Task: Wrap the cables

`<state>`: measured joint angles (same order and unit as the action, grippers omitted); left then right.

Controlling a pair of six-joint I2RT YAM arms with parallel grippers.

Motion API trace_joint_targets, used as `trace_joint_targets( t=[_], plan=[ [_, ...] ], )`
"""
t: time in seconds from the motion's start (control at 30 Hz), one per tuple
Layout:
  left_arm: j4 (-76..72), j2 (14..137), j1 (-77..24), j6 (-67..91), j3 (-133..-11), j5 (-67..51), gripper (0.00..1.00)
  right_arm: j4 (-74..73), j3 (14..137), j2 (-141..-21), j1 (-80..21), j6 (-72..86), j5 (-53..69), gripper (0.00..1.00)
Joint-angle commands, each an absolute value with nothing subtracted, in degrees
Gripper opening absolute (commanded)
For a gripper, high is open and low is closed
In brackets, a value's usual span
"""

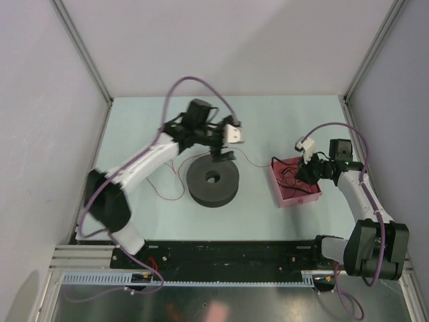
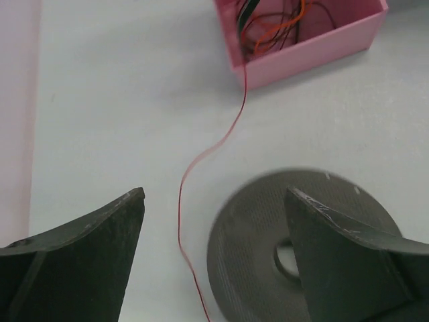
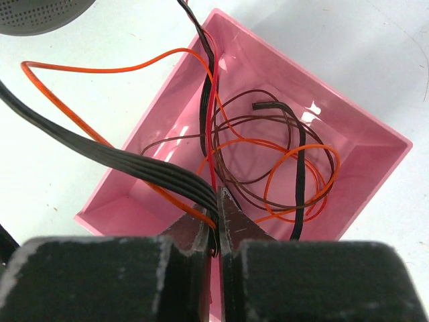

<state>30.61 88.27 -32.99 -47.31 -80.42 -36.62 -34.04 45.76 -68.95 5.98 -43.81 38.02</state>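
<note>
**Wrapping barely begun; most cables in the tray**

No turns showed on the spool (image 1: 198, 178): its top and rim looked bare in the top view. Most of the cables (image 3: 301, 174) lay as a loose tangle of orange, brown and black loops inside the pink tray (image 1: 301, 200). One red cable (image 2: 179, 208) ran out over the tray wall, crossed the table and passed just beside the spool, with a slack loop lying on the table to the spool's left. By this look, at best one strand had been led out towards the spool, and all the winding was left to do.

The left gripper (image 2: 214, 201) hung above the spool's far edge with its jaws wide apart, holding nothing; the red cable ran on the table below the gap.

The right gripper (image 3: 216, 218) sat over the tray, its jaws almost closed and pinching thin strands, a red one and a dark one. A flat black ribbon also ran in towards the jaws; whether it was gripped could not be told.
</note>
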Motion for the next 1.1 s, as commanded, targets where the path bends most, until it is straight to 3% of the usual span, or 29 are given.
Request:
trace_joint_targets(
  t=[0.0,0.23,0.53,0.73,1.07],
  plan=[
    [28.77,102.62,-39.49,-59.88,-88.21,-43.91,0.88,-34.31,45.62,-67.64,5.87,-43.77,39.26,0.00],
    [23.88,115.97,-45.42,-67.33,-93.56,-43.15,0.85,-34.61,45.62,-67.96,6.25,-42.35,39.57,0.00],
    [17.79,125.14,-48.88,-69.53,-95.96,-34.80,0.69,-35.23,45.62,-68.57,7.10,-41.58,41.31,0.00],
    [14.79,123.89,-48.20,-67.89,-93.79,-35.41,0.59,-35.28,45.24,-68.87,7.36,-41.89,41.76,0.00],
    [12.22,116.67,-44.93,-67.42,-87.72,-37.45,0.64,-35.68,45.02,-70.24,8.72,-43.59,42.72,0.00]
  ],
)
